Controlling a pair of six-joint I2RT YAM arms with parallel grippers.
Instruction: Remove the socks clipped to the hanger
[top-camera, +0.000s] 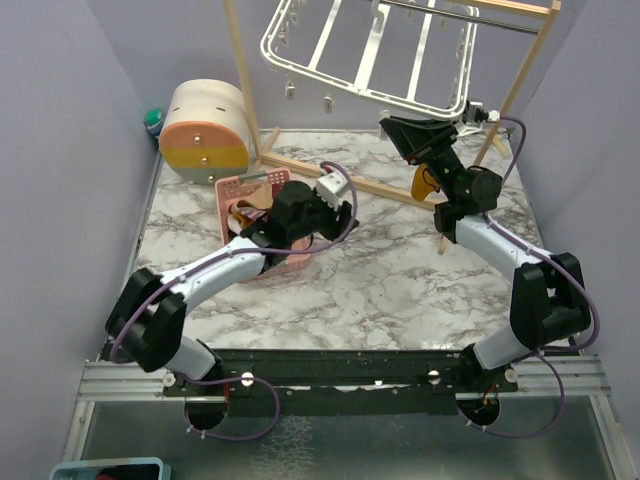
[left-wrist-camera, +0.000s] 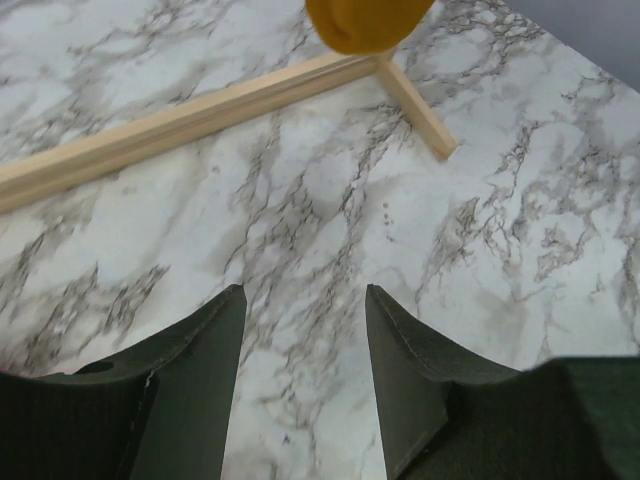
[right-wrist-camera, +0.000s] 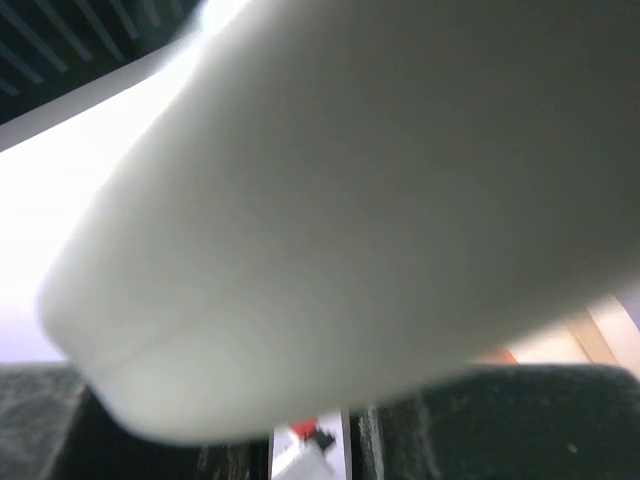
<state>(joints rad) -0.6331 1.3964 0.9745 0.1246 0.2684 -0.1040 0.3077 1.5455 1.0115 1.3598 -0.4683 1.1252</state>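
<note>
The white hanger (top-camera: 370, 50) hangs tilted from a wooden rack at the back. Under its near right corner hangs a mustard yellow sock (top-camera: 425, 183), whose toe shows at the top of the left wrist view (left-wrist-camera: 365, 22). My right gripper (top-camera: 412, 135) is raised to that corner; its view is filled by a blurred white plastic piece (right-wrist-camera: 330, 220), seemingly a clip, with the jaws shut on it. My left gripper (left-wrist-camera: 300, 300) stands open and empty above the marble table, beside the pink basket (top-camera: 232, 188). Other socks (top-camera: 255, 197) lie in the basket.
The rack's wooden base bar (top-camera: 370, 185) crosses the table behind the arms and shows in the left wrist view (left-wrist-camera: 170, 125). Its upright pole (top-camera: 240, 70) rises at the back left. A round cream and orange box (top-camera: 205, 130) stands at the back left.
</note>
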